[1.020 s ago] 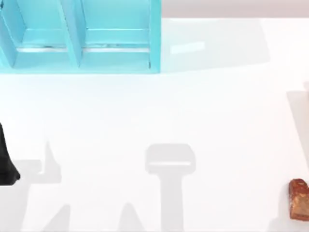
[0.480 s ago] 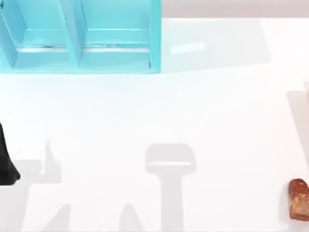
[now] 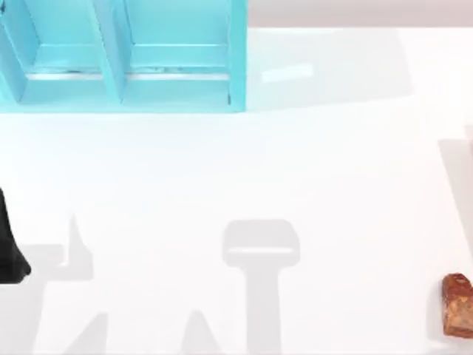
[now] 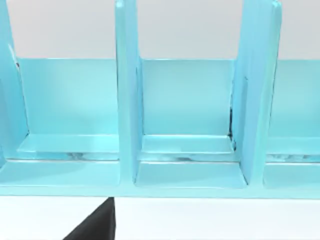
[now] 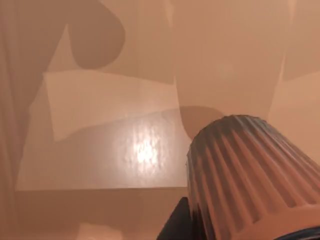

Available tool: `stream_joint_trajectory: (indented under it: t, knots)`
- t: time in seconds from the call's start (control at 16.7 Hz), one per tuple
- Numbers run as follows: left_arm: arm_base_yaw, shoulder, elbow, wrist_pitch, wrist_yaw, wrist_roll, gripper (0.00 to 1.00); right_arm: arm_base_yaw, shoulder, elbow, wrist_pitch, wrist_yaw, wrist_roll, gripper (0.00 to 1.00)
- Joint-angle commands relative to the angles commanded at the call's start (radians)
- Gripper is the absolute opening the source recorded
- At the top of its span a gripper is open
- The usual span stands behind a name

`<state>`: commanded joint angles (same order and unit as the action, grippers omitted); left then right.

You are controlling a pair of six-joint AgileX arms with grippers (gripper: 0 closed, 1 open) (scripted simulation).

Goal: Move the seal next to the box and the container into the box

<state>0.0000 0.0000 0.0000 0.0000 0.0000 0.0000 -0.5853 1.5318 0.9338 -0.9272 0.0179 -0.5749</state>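
Observation:
The seal (image 3: 458,305), a rust-orange blocky figure, lies on the white table at the top view's lower right edge. In the right wrist view the container (image 5: 250,175), a ribbed pinkish-brown cup, hangs tilted close to the camera. One dark finger (image 5: 175,222) of my right gripper presses against its wall. Behind it spread the tan floor and walls of the box (image 5: 115,145), with the cup's shadow on them. My left arm (image 3: 9,248) stays parked at the table's left edge.
A cyan shelf unit (image 3: 122,55) with upright dividers stands at the table's back left, and its compartments (image 4: 185,115) face the left wrist camera. Grey arm shadows lie across the white table (image 3: 259,251) in the middle.

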Motion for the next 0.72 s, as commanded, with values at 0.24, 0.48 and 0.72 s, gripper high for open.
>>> stream_joint_trajectory:
  t: [0.24, 0.48, 0.72]
  knots:
    - [0.0, 0.0, 0.0, 0.0, 0.0, 0.0, 1.0, 0.0, 0.0, 0.0, 0.0, 0.0, 0.0, 0.3]
    - [0.0, 0.0, 0.0, 0.0, 0.0, 0.0, 1.0, 0.0, 0.0, 0.0, 0.0, 0.0, 0.0, 0.6]
    - [0.0, 0.0, 0.0, 0.0, 0.0, 0.0, 1.0, 0.0, 0.0, 0.0, 0.0, 0.0, 0.0, 0.9]
